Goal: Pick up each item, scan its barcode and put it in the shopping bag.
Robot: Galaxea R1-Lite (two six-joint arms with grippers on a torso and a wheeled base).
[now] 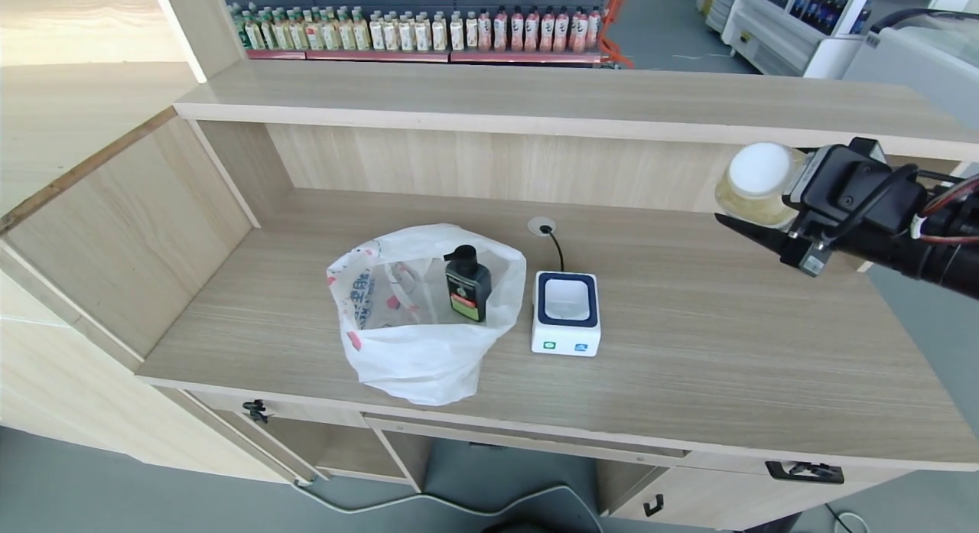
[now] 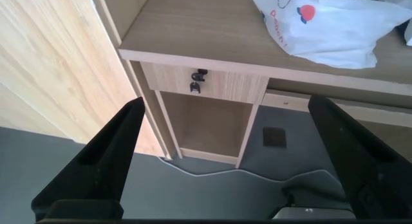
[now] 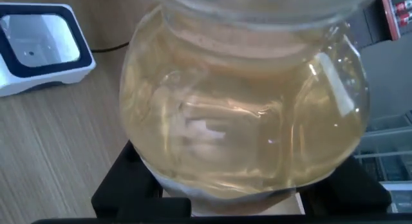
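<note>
The right claw (image 1: 756,208) pinches a white-lidded jar (image 1: 759,183); the scanner (image 1: 566,313) and shopping bag (image 1: 417,349) sit well to its left. The left claw (image 2: 225,102) is spread wide.

The right gripper (image 1: 753,200) is all matte black: a boxy housing (image 1: 841,180), long tapering fingers (image 1: 753,233), a thin black cable (image 1: 872,193) looping over the top, a small grey block (image 1: 812,263) slung beneath. Behind it the right arm (image 1: 937,254) is a black cylinder, with white, red and orange wires (image 1: 929,216) bunched at the wrist. The left gripper (image 2: 226,108): two broad black wedge fingers (image 2: 103,166).
</note>
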